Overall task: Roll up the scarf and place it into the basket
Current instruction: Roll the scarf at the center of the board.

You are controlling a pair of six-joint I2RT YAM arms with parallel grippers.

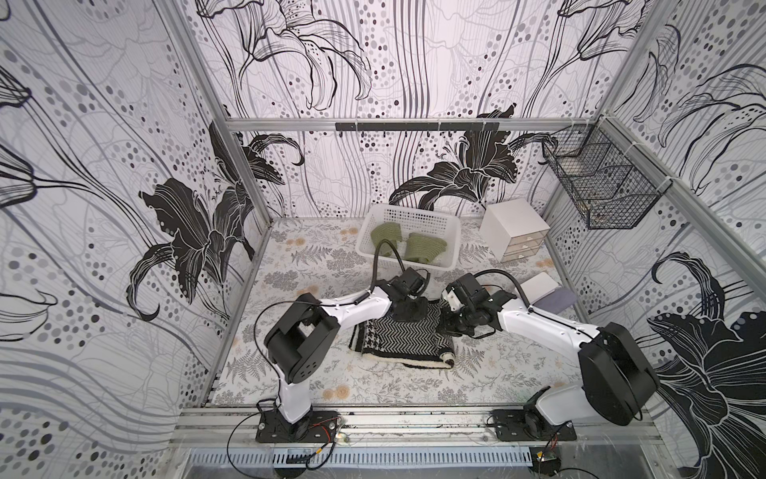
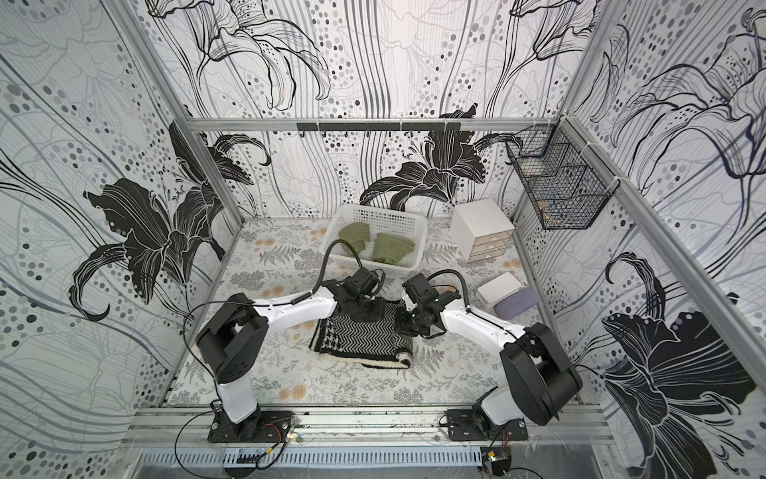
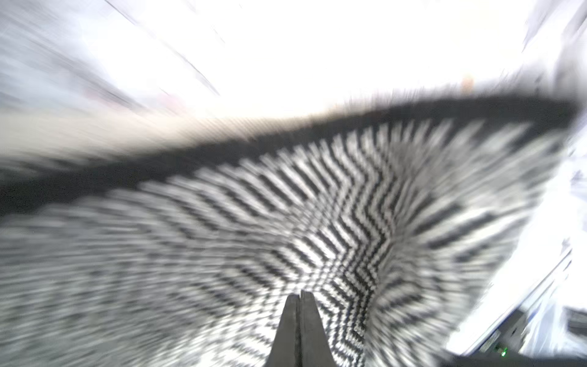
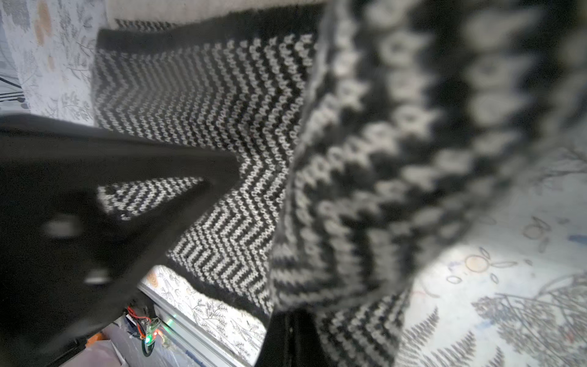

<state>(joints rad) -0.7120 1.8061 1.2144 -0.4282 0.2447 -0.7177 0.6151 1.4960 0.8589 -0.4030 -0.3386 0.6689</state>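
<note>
The scarf [image 1: 400,342], black and white herringbone knit, lies folded in the middle of the table in both top views. Its far edge is bunched up between the arms. My left gripper [image 1: 408,309] is near the middle of the far edge, jaws shut [image 3: 300,293], with the knit puckering out from their tips. My right gripper [image 1: 447,320] is at the far right corner, shut [image 4: 290,314] on a raised fold of scarf [image 4: 365,159] that drapes over its tips. The white perforated basket [image 1: 414,212] stands behind the arms.
Two green knitted rolls [image 1: 422,246] lie in the basket. A white drawer box [image 1: 514,230] stands at the back right. A flat white box [image 1: 539,285] and a grey cloth [image 1: 559,299] lie by the right wall. A black wire basket [image 1: 601,188] hangs above.
</note>
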